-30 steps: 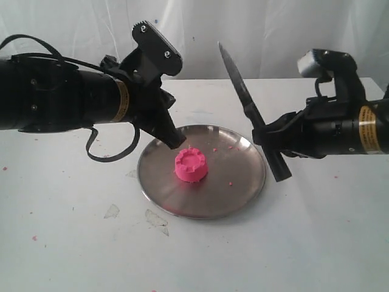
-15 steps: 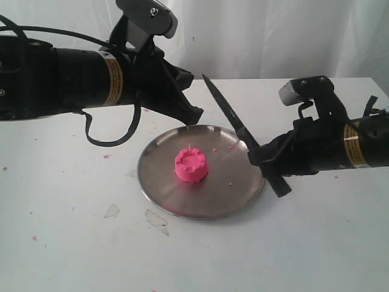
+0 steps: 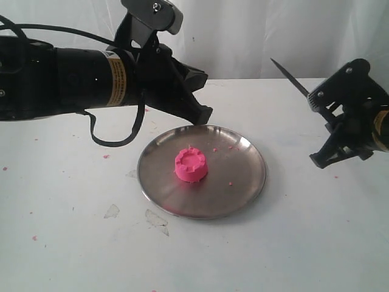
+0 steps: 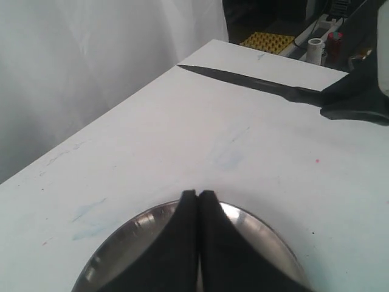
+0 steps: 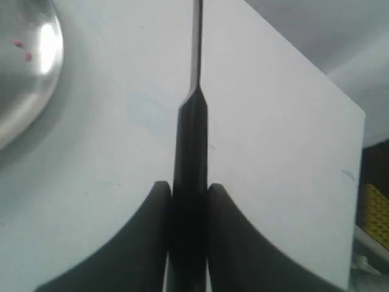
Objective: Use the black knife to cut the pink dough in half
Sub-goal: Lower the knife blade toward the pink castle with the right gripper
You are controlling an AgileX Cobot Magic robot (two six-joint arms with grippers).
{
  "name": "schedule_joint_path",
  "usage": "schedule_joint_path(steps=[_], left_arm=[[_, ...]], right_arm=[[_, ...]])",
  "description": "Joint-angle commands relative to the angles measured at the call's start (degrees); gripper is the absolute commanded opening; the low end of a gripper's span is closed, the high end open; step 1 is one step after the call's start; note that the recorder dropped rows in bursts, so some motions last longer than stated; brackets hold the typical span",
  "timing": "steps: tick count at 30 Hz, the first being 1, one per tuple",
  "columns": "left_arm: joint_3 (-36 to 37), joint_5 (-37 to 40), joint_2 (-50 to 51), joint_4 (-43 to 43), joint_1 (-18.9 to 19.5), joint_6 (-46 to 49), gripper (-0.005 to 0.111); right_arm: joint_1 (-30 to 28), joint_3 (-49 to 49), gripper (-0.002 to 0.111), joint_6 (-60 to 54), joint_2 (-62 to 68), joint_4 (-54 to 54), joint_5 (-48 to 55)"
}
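The pink dough [image 3: 191, 165], a whole puck with a notched top, sits left of centre on the round steel plate [image 3: 243, 182]. My left gripper [image 3: 205, 115] hovers shut and empty over the plate's far rim [image 4: 121, 237], its tips [image 4: 198, 194] pressed together. My right gripper [image 3: 325, 158] is off to the right of the plate, shut on the handle of the black knife [image 3: 292, 78]. The blade [image 5: 196, 42] points up and away toward the back of the table. The knife [image 4: 255, 82] also shows in the left wrist view.
Tiny pink crumbs [image 3: 222, 148] dot the plate and the white table [image 3: 73, 243]. Two clear scraps [image 3: 157, 219] lie on the table in front of the plate. A white curtain hangs behind. A yellow object [image 4: 267, 41] sits beyond the table's edge.
My right gripper has pulled the knife away from over the plate to the right side, blade now pointing up and back. My left gripper has risen higher and moved right toward the plate's far rim.
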Motion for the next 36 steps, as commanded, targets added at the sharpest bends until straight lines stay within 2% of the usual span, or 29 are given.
schedule_joint_path(steps=[1, 4, 6, 8, 12, 16, 24, 29, 33, 36], left_arm=[[0.1, -0.8, -0.7, 1.0, -0.4, -1.3, 0.000], [0.1, -1.0, -0.7, 1.0, -0.4, -1.6, 0.000], [0.1, -1.0, -0.7, 1.0, -0.4, -1.6, 0.000], [0.1, -1.0, -0.7, 1.0, -0.4, -1.6, 0.000], [0.1, -1.0, -0.7, 1.0, -0.4, -1.6, 0.000], [0.1, -1.8, -0.7, 1.0, -0.4, -1.6, 0.000], [0.1, -5.5, -0.7, 2.7, -0.4, -2.0, 0.000], [0.1, -7.3, -0.7, 4.9, -0.4, -4.5, 0.000], [0.1, -8.4, -0.7, 6.7, -0.4, -4.6, 0.000], [0.1, -6.5, -0.7, 7.4, -0.4, -4.6, 0.000]], right_arm=[[0.0, 0.6, 0.000, -1.7, -0.6, 0.4, 7.4], [0.0, 1.7, 0.000, -5.0, -0.6, 2.3, 12.6], [0.0, 2.3, 0.000, -9.7, -0.6, 10.1, 16.5], [0.0, 2.5, 0.000, -16.1, -0.6, 22.5, 18.1], [1.1, 2.5, 0.000, -43.4, -0.6, 53.3, 19.9], [3.6, 2.5, 0.000, -61.4, -1.9, 77.6, 20.2], [9.3, 0.9, 0.000, -85.9, -6.4, 110.2, 24.3], [11.6, -3.9, 0.000, -93.7, -7.0, 122.2, 29.2], [13.2, -9.2, 0.000, -97.1, -5.0, 122.2, 33.0], [13.2, -12.8, 0.000, -96.9, -0.4, 119.1, 34.9]])
